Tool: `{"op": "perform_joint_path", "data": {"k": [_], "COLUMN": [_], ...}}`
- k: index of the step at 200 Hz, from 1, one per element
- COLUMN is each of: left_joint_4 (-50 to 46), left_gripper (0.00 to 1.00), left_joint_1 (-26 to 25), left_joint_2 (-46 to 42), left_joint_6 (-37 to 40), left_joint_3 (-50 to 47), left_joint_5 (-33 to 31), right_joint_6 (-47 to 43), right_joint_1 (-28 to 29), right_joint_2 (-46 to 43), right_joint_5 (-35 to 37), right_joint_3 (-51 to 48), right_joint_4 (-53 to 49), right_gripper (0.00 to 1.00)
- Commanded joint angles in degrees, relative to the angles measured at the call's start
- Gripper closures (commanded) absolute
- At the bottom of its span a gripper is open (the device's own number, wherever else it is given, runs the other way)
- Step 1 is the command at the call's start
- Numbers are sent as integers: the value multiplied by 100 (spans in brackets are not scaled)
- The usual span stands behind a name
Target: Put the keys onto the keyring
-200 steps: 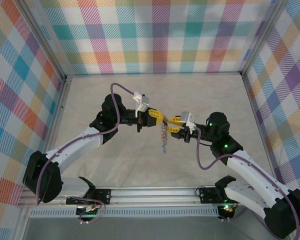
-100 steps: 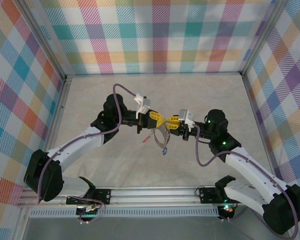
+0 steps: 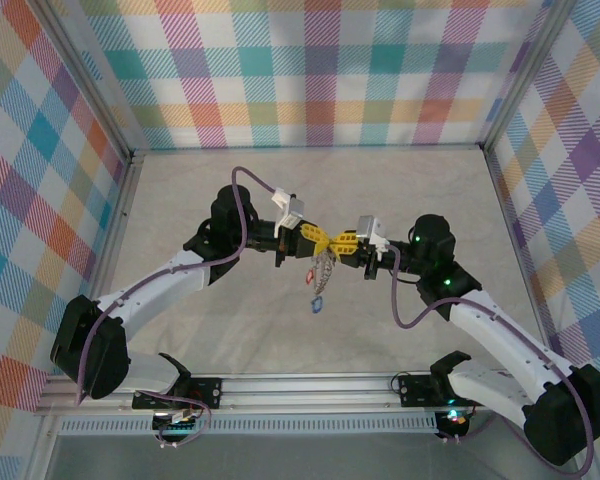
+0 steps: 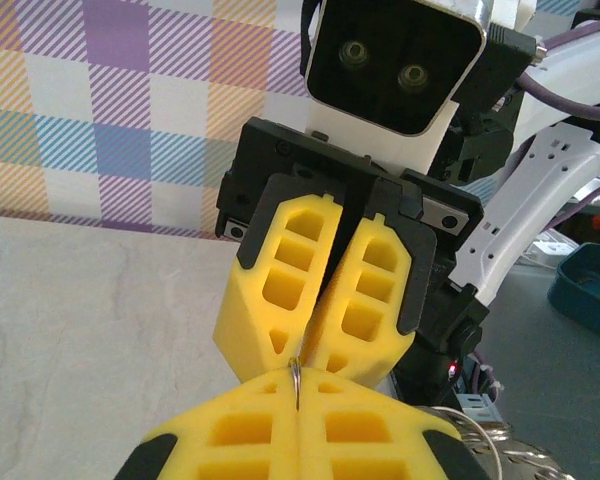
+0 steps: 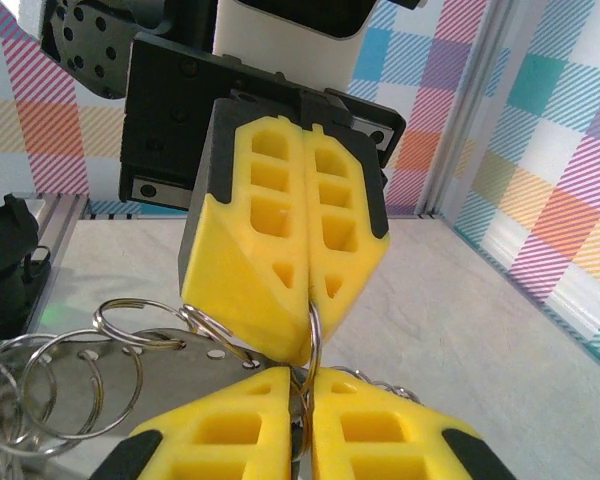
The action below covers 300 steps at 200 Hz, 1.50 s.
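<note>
Pinching the keyring [image 5: 314,325], left tool [image 4: 296,395] meets right tool [image 5: 302,390] tip-to-tip.

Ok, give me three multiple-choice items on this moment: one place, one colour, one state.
1. The small silver metal keys with coloured tags hang: A under the meeting left gripper and right gripper; B against the far wall; C beside the left arm's base.
2. The grippers' fingers are: A white; B yellow; C red.
3. The left gripper is: A wide open; B shut on nothing; C shut on the thin silver metal keyring.
Answers: A, they dangle below where the grippers meet; B, both pairs look yellow; C, the wire sits pinched between its fingers.
</note>
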Motion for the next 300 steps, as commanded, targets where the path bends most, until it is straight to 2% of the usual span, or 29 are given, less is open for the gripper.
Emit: {"op": "perform_joint_path", "data": {"k": [1,39,56,75,88,105,115,126,140,203,256,300], "left_joint_4": [93,41,-9,-317,-1044,-3098,-4167,-4823,-5255,-5216,-4999,-5126], "left_gripper": [100,100,100,99,93,89,88,87,80,76,75,75], "left_joint_1": [-125,-175,-178,-180,-184,-178,-169,-128,-104,-157,-169,-195], "left_joint_2": [7,-1,-27,-67,-128,-182,-144,-29,110,330,416,596], "left_joint_6": [134,251,300,491,1052,2527,3126,3394,3494,3363,3303,3400], "left_joint_3": [223,226,224,263,429,895,1197,1480,1719,1775,1757,1822], "left_joint_5": [180,180,148,103,69,-50,-281,-561,-859,-1478,-1466,-1360], "right_joint_6": [-41,29,-20,-104,-232,-514,-636,-827,-1102,-1870,-2107,-2195], "right_joint_1": [23,23,23,23,23,23,23,19,39,197,317,399], "right_joint_2": [97,180,206,217,217,248,298,369,508,933,1221,1333], "right_joint_5": [-251,-287,-291,-232,-121,-92,-99,-124,-75,505,674,697], "right_joint_3": [224,240,282,334,445,685,830,1014,1273,1957,2101,2127], "right_joint_4": [143,222,97,-100,-408,-975,-1329,-1721,-2340,-3877,-4184,-4065], "right_gripper": [86,83,92,97,100,100,100,100,100,100,100,100]}}
